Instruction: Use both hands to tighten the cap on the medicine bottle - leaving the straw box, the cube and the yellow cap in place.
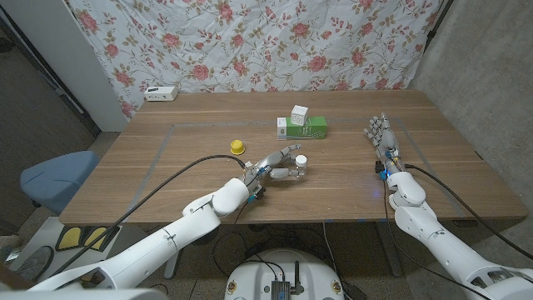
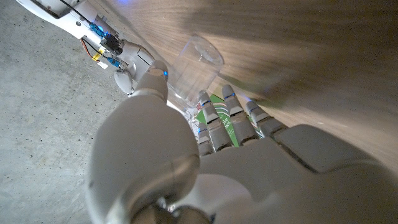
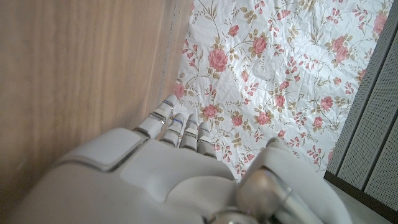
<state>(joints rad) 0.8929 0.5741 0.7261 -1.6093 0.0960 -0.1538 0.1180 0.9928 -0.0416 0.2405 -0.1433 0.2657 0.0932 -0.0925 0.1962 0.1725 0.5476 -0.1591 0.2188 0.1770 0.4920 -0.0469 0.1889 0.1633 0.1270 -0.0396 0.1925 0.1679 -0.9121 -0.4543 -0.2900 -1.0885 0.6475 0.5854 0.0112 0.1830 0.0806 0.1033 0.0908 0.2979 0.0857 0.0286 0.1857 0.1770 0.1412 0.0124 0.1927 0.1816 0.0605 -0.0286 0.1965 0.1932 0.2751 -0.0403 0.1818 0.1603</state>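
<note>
The medicine bottle (image 1: 301, 164), clear with a white cap, stands upright near the table's middle. My left hand (image 1: 279, 165) reaches it from the left, with the thumb on the near side and the fingers on the far side. In the left wrist view the bottle (image 2: 198, 62) stands just past the straight fingertips (image 2: 227, 99), beside the thumb, and no firm grip shows. My right hand (image 1: 383, 137) stands apart at the right, fingers stretched away, holding nothing. The yellow cap (image 1: 238, 147) lies left of the bottle. The green straw box (image 1: 301, 127) and the cube (image 1: 299, 112) sit behind it.
A small white device (image 1: 159, 92) lies at the table's far left corner. A blue stool (image 1: 50, 175) stands left of the table (image 1: 200, 125). A floral cloth hangs behind. Bare wood lies between the bottle and my right hand.
</note>
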